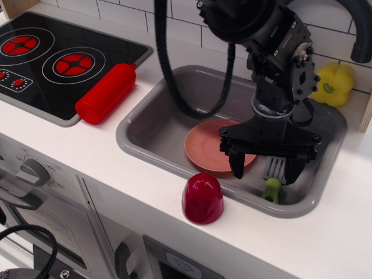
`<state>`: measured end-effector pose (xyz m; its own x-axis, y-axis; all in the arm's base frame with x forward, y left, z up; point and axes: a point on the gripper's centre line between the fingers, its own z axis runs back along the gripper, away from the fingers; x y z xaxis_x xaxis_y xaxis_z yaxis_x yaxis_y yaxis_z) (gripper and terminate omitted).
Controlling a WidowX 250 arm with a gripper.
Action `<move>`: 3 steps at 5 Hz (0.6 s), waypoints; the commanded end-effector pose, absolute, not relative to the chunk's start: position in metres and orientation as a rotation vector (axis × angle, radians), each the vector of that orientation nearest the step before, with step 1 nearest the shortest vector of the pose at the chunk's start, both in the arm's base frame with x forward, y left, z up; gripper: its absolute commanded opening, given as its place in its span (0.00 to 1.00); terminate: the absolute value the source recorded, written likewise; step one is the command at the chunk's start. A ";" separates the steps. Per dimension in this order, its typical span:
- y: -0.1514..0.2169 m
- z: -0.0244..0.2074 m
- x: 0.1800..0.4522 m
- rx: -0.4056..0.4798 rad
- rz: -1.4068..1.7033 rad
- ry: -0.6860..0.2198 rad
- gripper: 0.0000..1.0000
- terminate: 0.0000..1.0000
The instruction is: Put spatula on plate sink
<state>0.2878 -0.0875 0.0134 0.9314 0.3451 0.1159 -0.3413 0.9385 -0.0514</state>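
Note:
The spatula (272, 179) lies on the floor of the grey sink (174, 99), near its front right corner, grey blade to the back and lime-green handle to the front. The salmon-pink plate (206, 145) lies flat in the sink just left of it, partly hidden by the arm. My black gripper (266, 173) is open, low in the sink. Its fingers straddle the spatula's blade, one finger (238, 167) over the plate's right edge and the other at the spatula's right. It holds nothing.
A dark red dome-shaped cup (202, 198) stands on the white counter in front of the sink. A red cylinder (106, 93) lies by the black stove (46, 58). A yellow toy pepper (332, 84) sits at the back right. A dark faucet (361, 29) rises at top right.

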 end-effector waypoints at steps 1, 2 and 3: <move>-0.090 0.007 0.284 -0.022 0.331 -0.137 1.00 0.00; -0.092 -0.001 0.285 -0.021 0.337 -0.130 1.00 0.00; -0.092 -0.015 0.284 0.010 0.341 -0.115 1.00 0.00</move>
<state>0.2794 -0.0894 -0.0217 0.9386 0.3318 0.0947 -0.3339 0.9426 0.0070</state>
